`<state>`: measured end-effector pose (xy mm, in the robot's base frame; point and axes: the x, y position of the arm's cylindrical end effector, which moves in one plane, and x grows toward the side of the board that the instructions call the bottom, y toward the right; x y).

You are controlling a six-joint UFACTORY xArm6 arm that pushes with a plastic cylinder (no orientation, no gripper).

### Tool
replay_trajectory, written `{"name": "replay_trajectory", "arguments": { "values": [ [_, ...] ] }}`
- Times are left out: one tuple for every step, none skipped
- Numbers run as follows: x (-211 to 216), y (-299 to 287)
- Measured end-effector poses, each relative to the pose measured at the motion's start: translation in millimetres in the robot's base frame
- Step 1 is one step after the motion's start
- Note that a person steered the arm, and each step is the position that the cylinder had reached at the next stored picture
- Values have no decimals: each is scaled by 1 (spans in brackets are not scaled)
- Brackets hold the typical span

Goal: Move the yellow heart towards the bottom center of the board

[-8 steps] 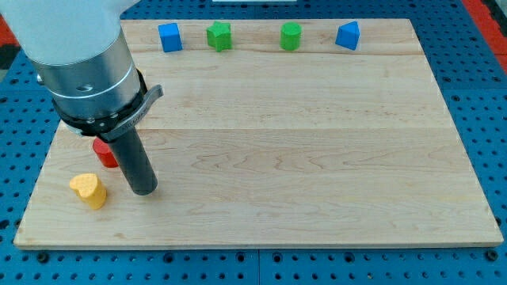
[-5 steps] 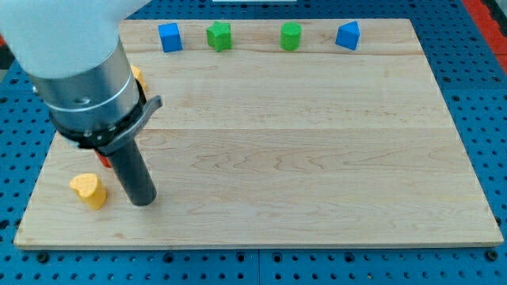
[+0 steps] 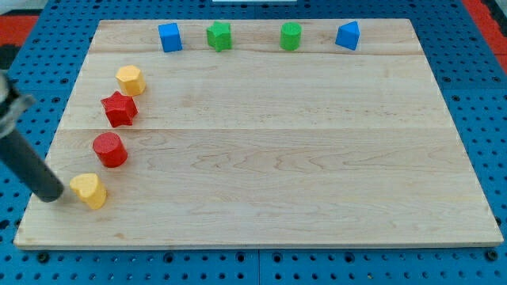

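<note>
Camera view: wooden board [image 3: 277,158] seen from above.
Yellow heart [image 3: 89,190]: set near the board's bottom-left corner.
My tip [image 3: 51,194]: placed just left of the yellow heart; contact cannot be told; nothing is held.

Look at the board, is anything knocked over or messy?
Nothing stands out. The yellow heart sits flat near the view's bottom left, my tip just left of it. The other blocks rest upright on the board.
</note>
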<state>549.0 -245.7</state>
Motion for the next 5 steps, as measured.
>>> {"name": "replay_trajectory", "arguments": {
  "values": [
    [0, 43],
    [0, 104],
    [0, 178],
    [-2, 204],
    [-5, 202]
  ]
}}
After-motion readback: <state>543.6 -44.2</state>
